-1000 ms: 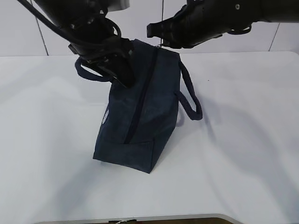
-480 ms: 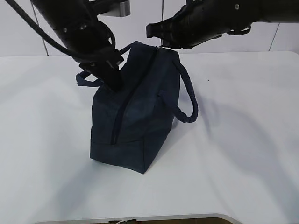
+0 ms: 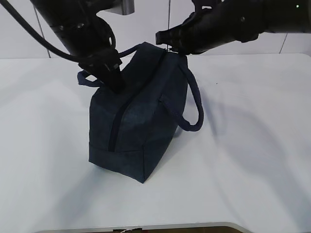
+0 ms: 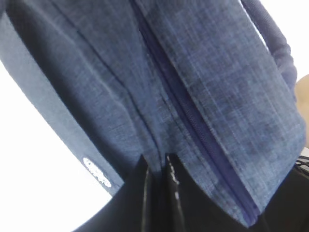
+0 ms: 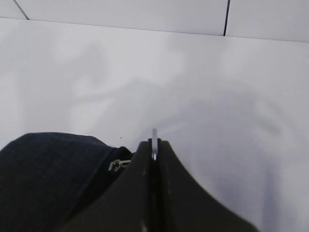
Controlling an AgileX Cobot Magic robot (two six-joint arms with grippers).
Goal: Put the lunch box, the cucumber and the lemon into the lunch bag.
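Standing on the near middle of the white table [image 3: 252, 160], the lunch bag [image 3: 133, 131] shows its closed end to the exterior camera, zipper [image 3: 116, 124] running up its top face and one loop handle [image 3: 192, 104] hanging off its right side. Further back, the left gripper [image 3: 115, 82] is clamped on a fold of the navy fabric just beside the zipper line; the left wrist view shows its jaws pinched together with cloth between them. At the far end of the bag the right gripper [image 3: 170, 44] is closed on the metal ring pull [image 5: 154, 142], which stands edge-on between its fingertips in the right wrist view. The zipper looks fully closed along the part that can be seen. No lunch box, cucumber or lemon appears in any view, so I cannot tell where they lie. The step in hand seems to be opening the bag: one arm anchoring the fabric, the other set to draw the slider. Next, the pull probably needs to travel along the zipper track toward the near end while the left grip keeps the fabric taut, without tipping the bag.
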